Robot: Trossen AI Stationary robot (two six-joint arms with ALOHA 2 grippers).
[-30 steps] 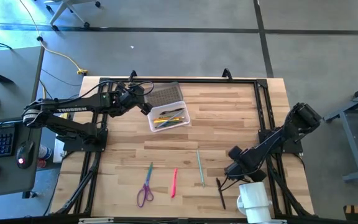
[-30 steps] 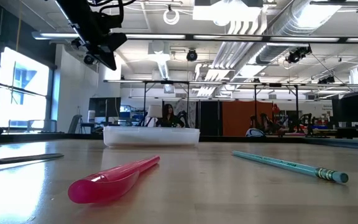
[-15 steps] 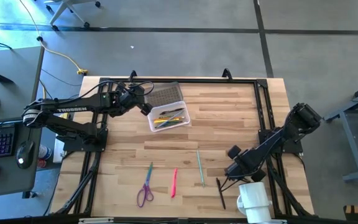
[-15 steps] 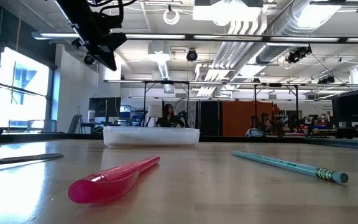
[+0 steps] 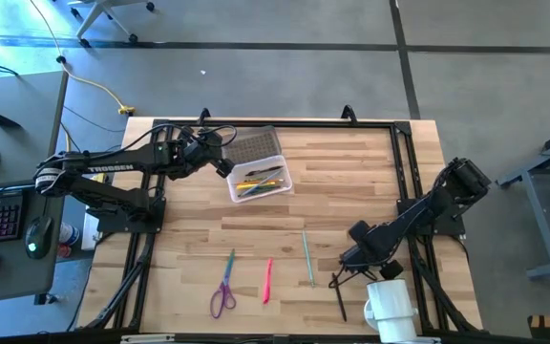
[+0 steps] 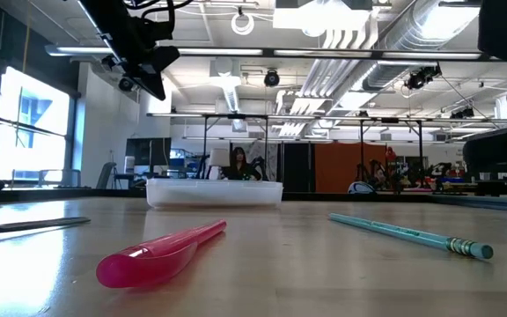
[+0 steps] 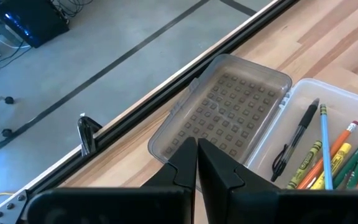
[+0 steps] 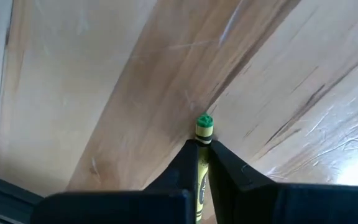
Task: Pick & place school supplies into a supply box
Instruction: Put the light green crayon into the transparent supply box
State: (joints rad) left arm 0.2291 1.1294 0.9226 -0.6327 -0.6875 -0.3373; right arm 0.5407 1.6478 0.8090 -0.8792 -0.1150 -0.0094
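Right tool [image 8: 199, 151]: clenched; the two dark fingers [image 8: 180, 163] meet around a thin crayon-like stick with a green tip [image 8: 203, 129], yellow and black below the tip. The stick runs between the fingers and its tip pokes out past them.
Right tool, position: low over the counter [image 5: 351, 182] at its near right part, just beside the white mug [image 5: 391, 308]. In the high view the tool [image 5: 344, 274] sits at the upper end of a black pen [image 5: 340, 297]; whether it touches that pen cannot be told.
Left tool [image 7: 197, 151]: clenched on nothing; fingers pressed flat together, no object between them.
Left tool, position: raised above the far left part of the counter, over the grey textured lid [image 7: 229, 106], just beside the supply box [image 7: 353, 101].
Supply box: clear tub at the far middle-left of the counter [image 5: 260, 181], touching the grey lid along one side. It holds a black pen [image 7: 297, 138], a blue pencil, orange and green pencils and a yellow crayon.
Loose supplies, near edge of counter: purple-handled scissors [image 5: 224, 286], pink pen [image 5: 267, 280], teal pencil [image 5: 306, 256]; side by side, apart from one another, well apart from the box.
Low view: pink pen [image 6: 158, 254] and teal pencil [image 6: 410, 235] flat in the foreground, box [image 6: 214, 192] behind them.
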